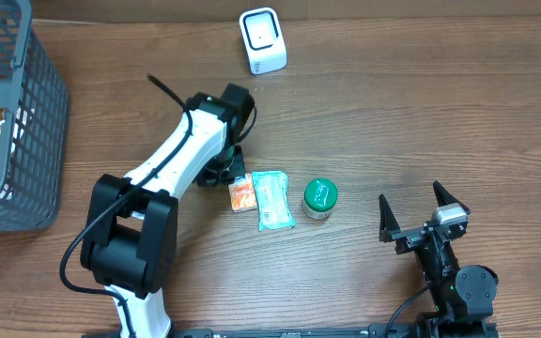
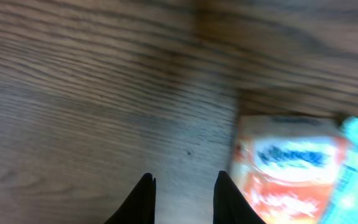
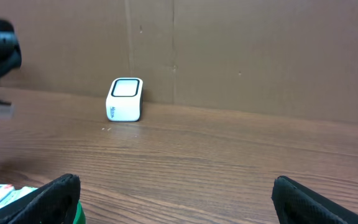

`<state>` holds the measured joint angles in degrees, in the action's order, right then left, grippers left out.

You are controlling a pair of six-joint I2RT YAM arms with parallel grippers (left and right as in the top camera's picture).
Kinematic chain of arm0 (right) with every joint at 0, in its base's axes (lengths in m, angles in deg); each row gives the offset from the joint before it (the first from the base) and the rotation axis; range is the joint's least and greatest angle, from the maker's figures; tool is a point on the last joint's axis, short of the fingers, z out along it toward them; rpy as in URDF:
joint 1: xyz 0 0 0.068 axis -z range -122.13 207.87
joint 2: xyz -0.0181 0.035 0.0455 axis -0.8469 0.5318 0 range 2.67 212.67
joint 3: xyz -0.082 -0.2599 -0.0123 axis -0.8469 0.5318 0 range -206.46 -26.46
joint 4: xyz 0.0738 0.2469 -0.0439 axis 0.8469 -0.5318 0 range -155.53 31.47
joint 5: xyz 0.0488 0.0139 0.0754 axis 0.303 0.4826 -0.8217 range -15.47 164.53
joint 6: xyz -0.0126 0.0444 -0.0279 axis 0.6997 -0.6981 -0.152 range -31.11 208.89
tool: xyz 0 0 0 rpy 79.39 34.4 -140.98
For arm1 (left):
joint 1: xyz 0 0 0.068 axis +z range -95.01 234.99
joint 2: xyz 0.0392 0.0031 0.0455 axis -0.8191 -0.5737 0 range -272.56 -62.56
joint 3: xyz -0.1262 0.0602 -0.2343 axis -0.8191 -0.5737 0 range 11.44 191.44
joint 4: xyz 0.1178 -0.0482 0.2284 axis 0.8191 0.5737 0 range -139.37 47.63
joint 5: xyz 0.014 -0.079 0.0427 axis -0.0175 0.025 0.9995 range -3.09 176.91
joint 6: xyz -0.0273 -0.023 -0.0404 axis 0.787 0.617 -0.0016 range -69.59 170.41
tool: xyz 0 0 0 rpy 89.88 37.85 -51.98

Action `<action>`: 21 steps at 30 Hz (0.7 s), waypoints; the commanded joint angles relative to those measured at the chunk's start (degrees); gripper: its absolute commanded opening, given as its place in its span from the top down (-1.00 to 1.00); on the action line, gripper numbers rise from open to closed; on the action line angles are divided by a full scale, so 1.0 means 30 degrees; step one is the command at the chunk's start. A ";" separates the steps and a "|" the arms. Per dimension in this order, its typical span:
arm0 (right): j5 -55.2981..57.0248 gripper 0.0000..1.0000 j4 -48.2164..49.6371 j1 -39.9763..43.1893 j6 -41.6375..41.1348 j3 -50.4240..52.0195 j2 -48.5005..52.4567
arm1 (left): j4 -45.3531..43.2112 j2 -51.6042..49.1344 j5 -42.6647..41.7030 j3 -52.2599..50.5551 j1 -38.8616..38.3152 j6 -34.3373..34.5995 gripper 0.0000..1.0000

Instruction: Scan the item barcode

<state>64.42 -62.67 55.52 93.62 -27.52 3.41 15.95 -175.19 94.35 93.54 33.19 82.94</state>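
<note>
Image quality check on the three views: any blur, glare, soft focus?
Left wrist: heavy motion blur, orange packet print unreadable. Overhead: sharp, evenly lit, no harsh shadows around the scanner. Right wrist: scanner sharp, near fingers dark and soft.

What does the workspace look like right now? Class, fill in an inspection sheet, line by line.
Surface: wooden table.
Job's things: white scanner at far edge; orange packet, teal packet, green-lidded tub in a row.
Clutter: grey basket, part filled.
Pincers: left pincer shut, empty, beside orange packet; right pincer open, empty.
Cables: black cable along left arm.
Surroundings: brown cardboard wall.
</note>
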 commanded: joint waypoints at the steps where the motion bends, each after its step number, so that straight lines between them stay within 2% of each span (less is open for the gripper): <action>1: 0.0000 -1.00 0.0080 -0.0058 0.0087 0.0204 -0.0189 | -0.1027 -0.0058 0.0299 -0.1457 0.0058 -0.0838 0.67; 5: 0.0000 -1.00 0.0080 -0.0058 0.0087 0.0204 -0.0189 | -0.2572 -0.0058 -0.0211 -0.2375 -0.0007 -0.1173 0.70; 13: 0.0000 -1.00 0.0080 -0.0058 0.0087 0.0204 -0.0189 | -0.3934 -0.0058 -0.3497 -0.2492 -0.0503 -0.3614 0.71; 21: 0.0000 -1.00 0.0080 -0.0058 0.0087 0.0204 -0.0189 | -0.4073 -0.0058 -0.3308 -0.2492 -0.1246 -0.3789 0.60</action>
<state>64.42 -62.65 55.52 93.60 -27.52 3.41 3.73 -175.19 85.55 86.55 29.89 73.50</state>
